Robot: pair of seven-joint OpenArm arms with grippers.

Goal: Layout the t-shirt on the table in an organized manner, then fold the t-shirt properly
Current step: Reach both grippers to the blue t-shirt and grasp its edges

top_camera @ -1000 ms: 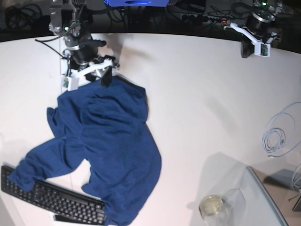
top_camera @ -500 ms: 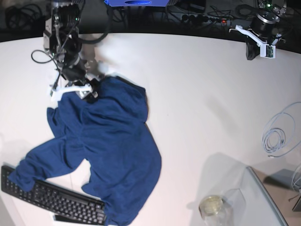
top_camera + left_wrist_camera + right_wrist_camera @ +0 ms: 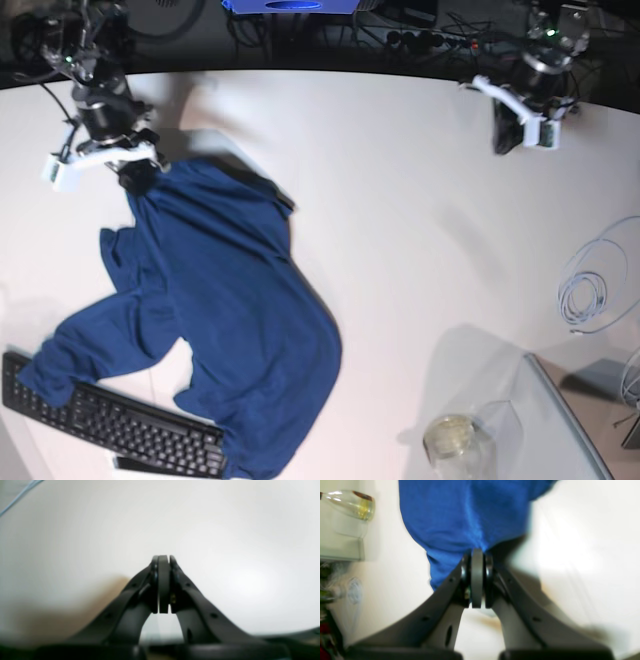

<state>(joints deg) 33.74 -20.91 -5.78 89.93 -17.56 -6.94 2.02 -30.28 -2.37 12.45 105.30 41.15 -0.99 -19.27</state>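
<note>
The dark blue t-shirt (image 3: 230,310) lies crumpled on the left half of the white table (image 3: 410,210), its lower part draped over a keyboard. My right gripper (image 3: 136,180) sits at the shirt's upper left corner, shut on the cloth. In the right wrist view the t-shirt (image 3: 470,512) bunches up out of the closed tips of the right gripper (image 3: 477,552). My left gripper (image 3: 500,138) hangs over bare table at the back right. In the left wrist view the left gripper (image 3: 163,558) is shut on nothing.
A black keyboard (image 3: 110,420) lies at the front left, partly under the shirt. A glass jar (image 3: 452,437) stands beside a grey glass-edged stand (image 3: 565,420) at the front right. A coiled pale cable (image 3: 588,290) lies at the right edge. Cables run behind the table's curved back edge.
My right gripper has closed on the shirt's top edge and moved left and back, dragging that corner with it. The left arm has shifted a little to the left.
</note>
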